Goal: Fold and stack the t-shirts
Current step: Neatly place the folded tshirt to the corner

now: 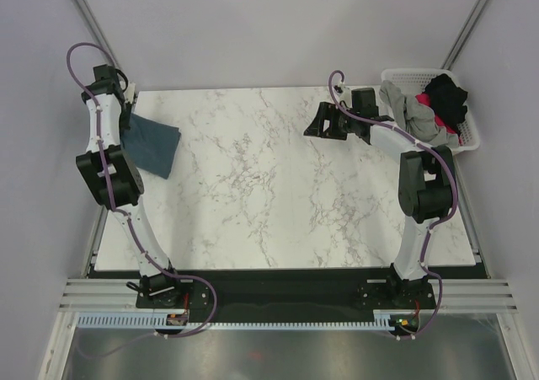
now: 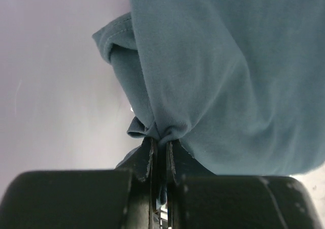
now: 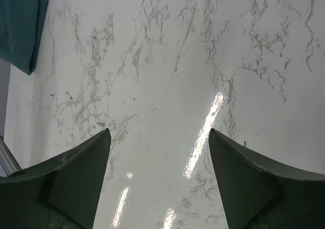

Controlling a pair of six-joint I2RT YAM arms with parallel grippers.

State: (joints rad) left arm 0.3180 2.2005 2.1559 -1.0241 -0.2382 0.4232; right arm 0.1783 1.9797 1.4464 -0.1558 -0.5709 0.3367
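A folded slate-blue t-shirt lies at the far left of the marble table, one edge lifted. My left gripper is shut on that edge; in the left wrist view a bunched fold of the slate-blue t-shirt is pinched between the closed fingertips of my left gripper. My right gripper hovers over the far right of the table, open and holding nothing. In the right wrist view my right gripper shows bare marble between its fingers, with the slate-blue t-shirt at top left.
A white lattice basket stands at the far right corner, holding grey, black and red cloth. The left table edge and wall lie close to the left arm.
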